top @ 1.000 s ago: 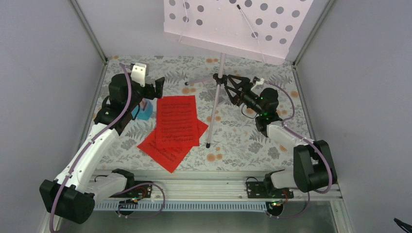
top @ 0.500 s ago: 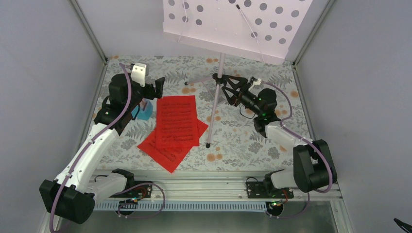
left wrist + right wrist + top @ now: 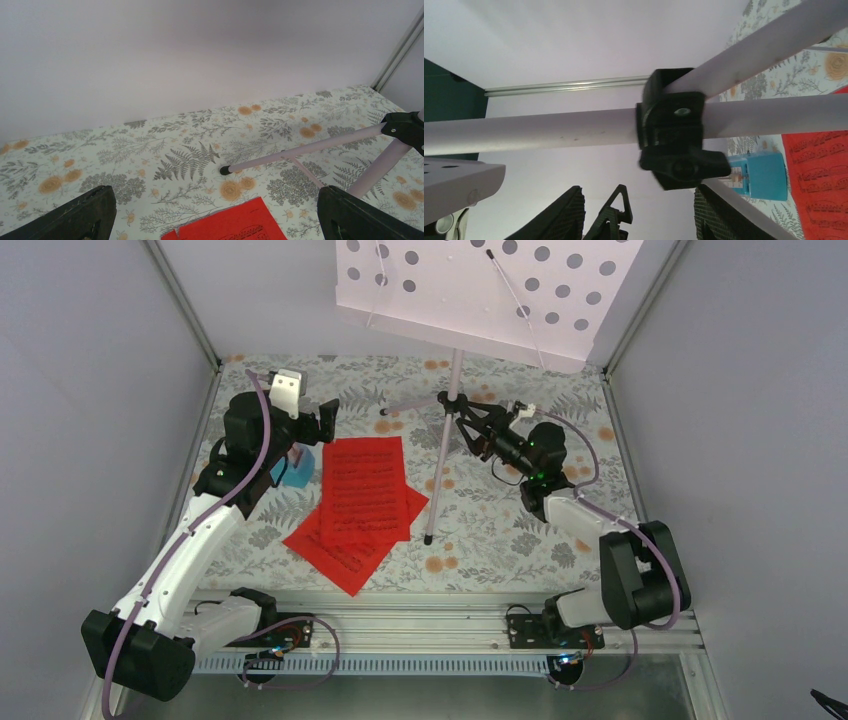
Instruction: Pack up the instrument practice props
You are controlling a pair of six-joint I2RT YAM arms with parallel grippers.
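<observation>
The pale lilac music stand (image 3: pixel 446 445) stands upright at the back, its perforated desk (image 3: pixel 480 290) high above the mat. My right gripper (image 3: pixel 472 427) is open at the stand's black tripod hub (image 3: pixel 671 125). In the right wrist view its fingers (image 3: pixel 719 215) sit just below the hub's knob (image 3: pixel 681 169) and grip nothing. Red sheet-music pages (image 3: pixel 362 495) lie overlapped on the mat. The light-blue metronome (image 3: pixel 297 468) sits left of them, partly hidden by my left arm. My left gripper (image 3: pixel 326 418) is wide open above the pages' far edge (image 3: pixel 235 225).
A stand leg (image 3: pixel 300 150) with a black rubber foot runs across the floral mat (image 3: pixel 500 530) in front of the left gripper. Grey walls with metal corner rails (image 3: pixel 185 310) close in the back and both sides. The arms' base rail (image 3: pixel 440 625) runs along the near edge.
My right gripper has stayed at the stand's hub, and its jaws have narrowed. The left arm, pages and metronome have not moved.
</observation>
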